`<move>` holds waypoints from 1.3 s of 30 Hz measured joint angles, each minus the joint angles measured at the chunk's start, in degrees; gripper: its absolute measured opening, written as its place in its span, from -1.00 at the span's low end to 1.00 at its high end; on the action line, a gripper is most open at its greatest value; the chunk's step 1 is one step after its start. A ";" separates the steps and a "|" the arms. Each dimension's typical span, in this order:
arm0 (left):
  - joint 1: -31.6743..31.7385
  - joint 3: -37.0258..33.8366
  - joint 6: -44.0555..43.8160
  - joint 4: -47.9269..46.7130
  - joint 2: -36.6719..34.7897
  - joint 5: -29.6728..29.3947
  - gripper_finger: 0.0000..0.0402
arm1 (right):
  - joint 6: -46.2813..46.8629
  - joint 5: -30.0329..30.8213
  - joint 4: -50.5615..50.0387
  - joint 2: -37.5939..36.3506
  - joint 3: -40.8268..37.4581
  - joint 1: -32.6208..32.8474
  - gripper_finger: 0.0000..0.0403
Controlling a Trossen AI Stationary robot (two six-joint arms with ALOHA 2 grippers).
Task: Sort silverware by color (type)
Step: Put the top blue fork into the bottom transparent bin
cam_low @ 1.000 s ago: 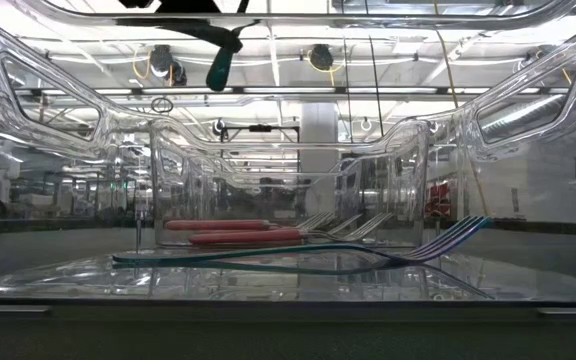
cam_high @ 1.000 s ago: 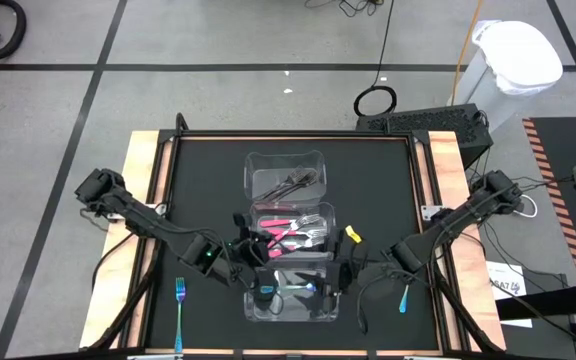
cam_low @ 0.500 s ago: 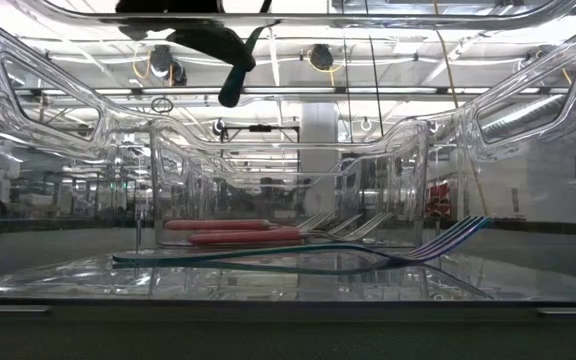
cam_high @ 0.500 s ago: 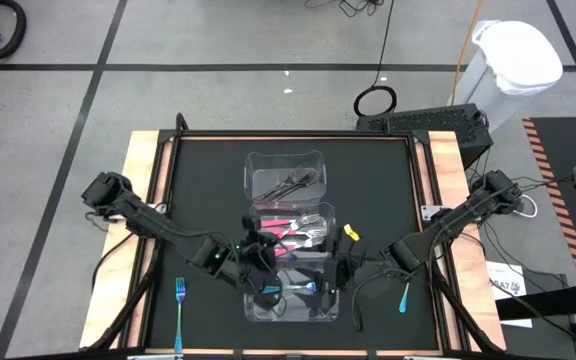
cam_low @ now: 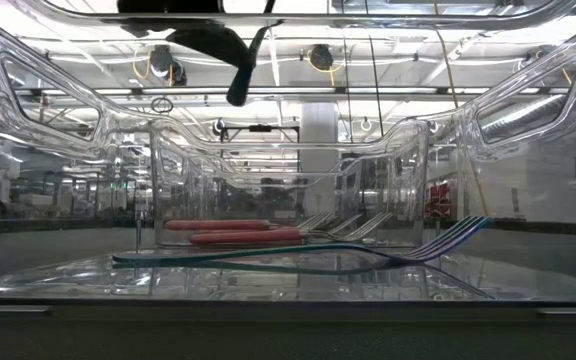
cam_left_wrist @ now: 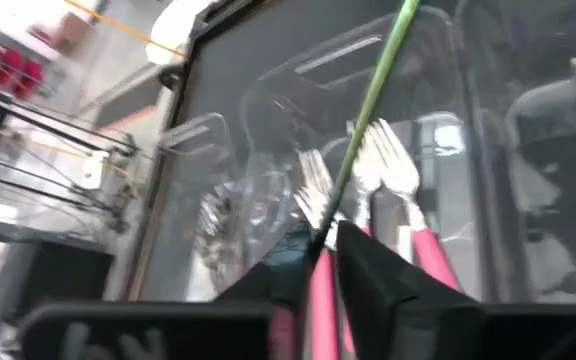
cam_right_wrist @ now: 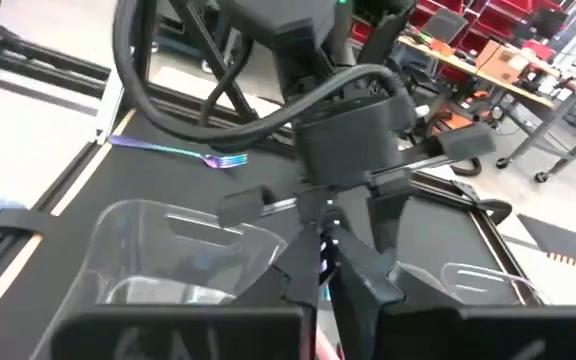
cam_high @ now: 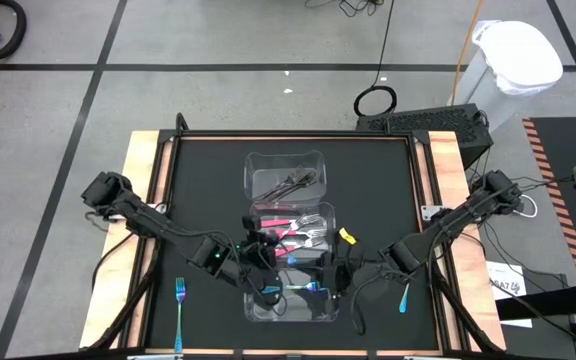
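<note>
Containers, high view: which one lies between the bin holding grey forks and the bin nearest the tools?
The middle container with pink-handled forks lies between them, shown in the high view.

Counter point(cam_high: 368, 180): black surface, pale wood border. Containers point(cam_high: 286, 178): clear plastic. Forks in middle container point(cam_high: 293, 230): pink handles, silver tines. Forks in far container point(cam_high: 296, 182): dark grey throughout. Loose fork point(cam_high: 179, 303) on counter: teal-blue handle. Floor point(cam_high: 218, 60): grey, black lines.
</note>
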 joint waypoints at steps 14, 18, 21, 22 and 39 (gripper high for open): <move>-7.57 2.45 -2.03 -0.49 -1.33 7.71 0.08 | -19.40 -14.96 -3.77 -0.04 0.00 3.75 -0.99; -8.99 3.63 -0.11 -0.19 -1.36 4.71 0.09 | -22.06 -14.98 -3.60 -0.04 0.00 5.11 -0.99; -9.47 3.63 1.26 -0.50 -1.36 2.92 0.09 | -23.85 -14.96 -3.47 -0.04 0.00 6.13 -0.99; -9.63 3.63 2.08 -0.49 -1.36 2.73 0.09 | -24.65 -14.97 -3.48 -0.04 0.00 6.50 -0.99; -17.17 7.61 6.96 1.30 -2.01 -7.93 0.09 | -31.70 -14.96 -0.86 -3.45 -0.02 12.21 -1.00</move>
